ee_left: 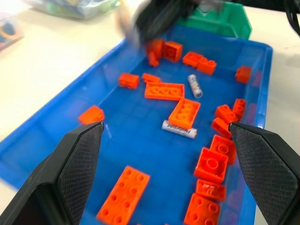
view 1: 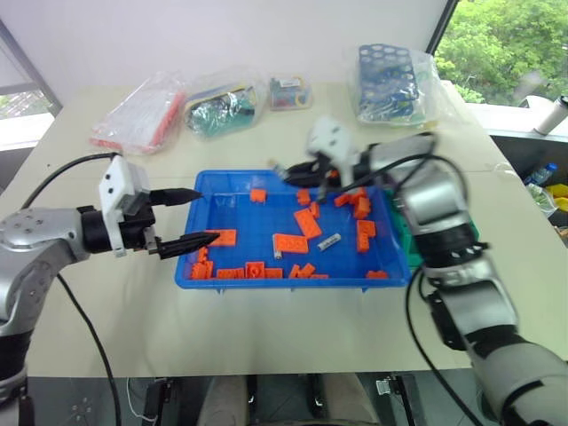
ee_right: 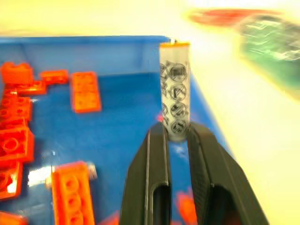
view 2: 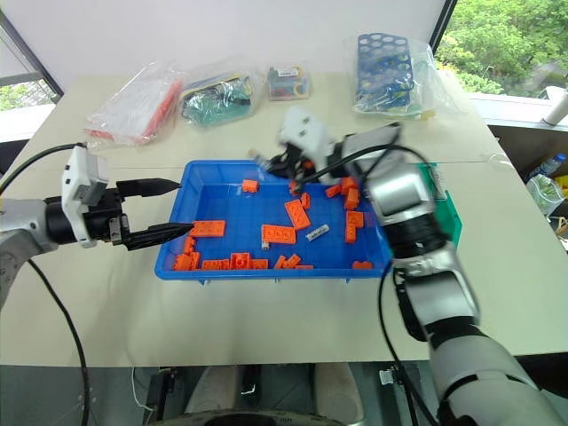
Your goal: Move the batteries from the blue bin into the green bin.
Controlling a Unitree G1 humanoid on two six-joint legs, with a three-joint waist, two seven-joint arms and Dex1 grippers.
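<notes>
The blue bin (view 1: 240, 213) sits mid-table and holds many orange bricks (view 1: 290, 242). Two batteries lie loose among them, one (ee_left: 194, 86) farther in and one (ee_left: 179, 129) beside a brick. My right gripper (ee_right: 177, 133) is shut on a third battery (ee_right: 175, 98), which stands upright between the fingers. It hangs over the bin's far side, seen blurred from the head as the right gripper (view 1: 288, 170). My left gripper (view 1: 208, 215) is open at the bin's left wall and holds nothing. The green bin (view 2: 450, 217) stands against the blue bin's right side, partly hidden by my right arm.
Several plastic bags of parts lie along the back of the table: a red one (view 1: 139, 114), a green one (view 1: 222, 106), a small one (view 1: 288, 91) and a blue rack in a bag (view 1: 395, 82). Bare tabletop lies in front of the bin.
</notes>
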